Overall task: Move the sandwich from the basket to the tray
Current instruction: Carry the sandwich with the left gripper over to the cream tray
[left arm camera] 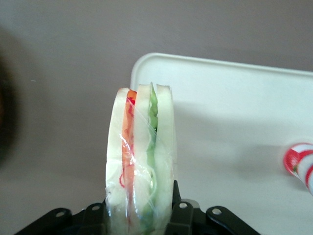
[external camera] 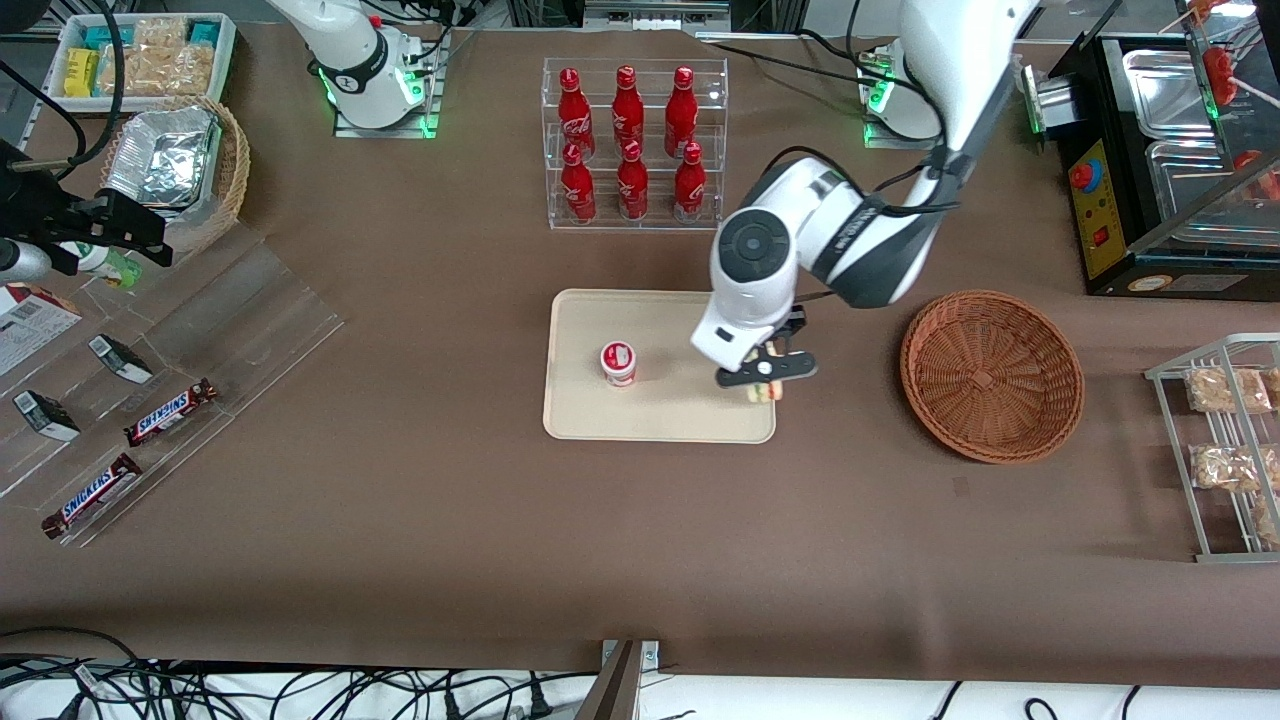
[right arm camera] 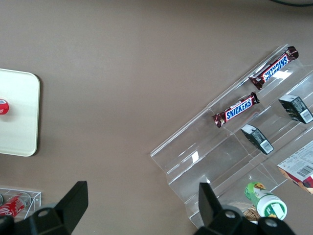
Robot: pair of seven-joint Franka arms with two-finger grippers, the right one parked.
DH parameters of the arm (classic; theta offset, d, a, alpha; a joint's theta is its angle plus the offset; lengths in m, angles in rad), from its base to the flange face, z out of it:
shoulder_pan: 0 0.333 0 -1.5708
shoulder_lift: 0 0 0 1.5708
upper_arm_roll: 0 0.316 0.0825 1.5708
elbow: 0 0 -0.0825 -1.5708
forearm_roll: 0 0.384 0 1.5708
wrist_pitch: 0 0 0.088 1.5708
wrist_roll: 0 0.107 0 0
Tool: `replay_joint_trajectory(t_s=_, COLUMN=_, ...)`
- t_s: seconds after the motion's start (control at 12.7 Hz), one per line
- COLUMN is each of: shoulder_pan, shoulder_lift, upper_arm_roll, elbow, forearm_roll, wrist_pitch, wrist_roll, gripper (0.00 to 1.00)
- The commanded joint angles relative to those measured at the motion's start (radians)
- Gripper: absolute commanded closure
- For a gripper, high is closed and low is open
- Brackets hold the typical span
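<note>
Gripper point(external camera: 765, 380): clamped on the sandwich point(left arm camera: 141, 161), one finger against each bread face; positioned over the tray corner nearest the basket.
Sandwich: wrapped in clear film, held on edge, filling layers visible; its tip points away from the wrist.
Tray point(external camera: 660, 420): directly beneath the gripper.
Basket point(external camera: 990, 375): well apart from the gripper, toward the working arm's end, nothing in it.
Cup point(external camera: 618, 363): on the tray, near the gripper, toward the parked arm's end.
</note>
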Motion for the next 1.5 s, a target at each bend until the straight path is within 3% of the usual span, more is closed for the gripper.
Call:
replay_joint_trajectory(t_s=0.0, shoulder_pan=-0.049, shoulder_lift=0.061, upper_arm_roll=0.014, elbow=0.04, forearm_roll=0.006, wrist_pitch=0.036, wrist_roll=0.023, gripper=0.58)
replay_joint_trajectory(t_s=0.16, shoulder_pan=-0.066, shoulder_lift=0.087, upper_arm_roll=0.016, elbow=0.035, forearm_roll=0.007, wrist_pitch=0.101, wrist_roll=0.029, gripper=0.58)
replay_joint_trajectory(t_s=0.39, shoulder_pan=-0.08, shoulder_lift=0.132, upper_arm_roll=0.014, elbow=0.032, forearm_roll=0.076, wrist_pitch=0.129, wrist_roll=0.023, gripper=0.58)
replay_joint_trajectory(t_s=1.26, shoulder_pan=-0.08, shoulder_lift=0.155, upper_arm_roll=0.02, elbow=0.014, forearm_roll=0.088, wrist_pitch=0.139, wrist_roll=0.035, gripper=0.59)
replay_joint_trajectory(t_s=1.42, shoulder_pan=-0.085, shoulder_lift=0.169, upper_arm_roll=0.019, elbow=0.015, forearm_roll=0.117, wrist_pitch=0.14, wrist_roll=0.025, gripper=0.59)
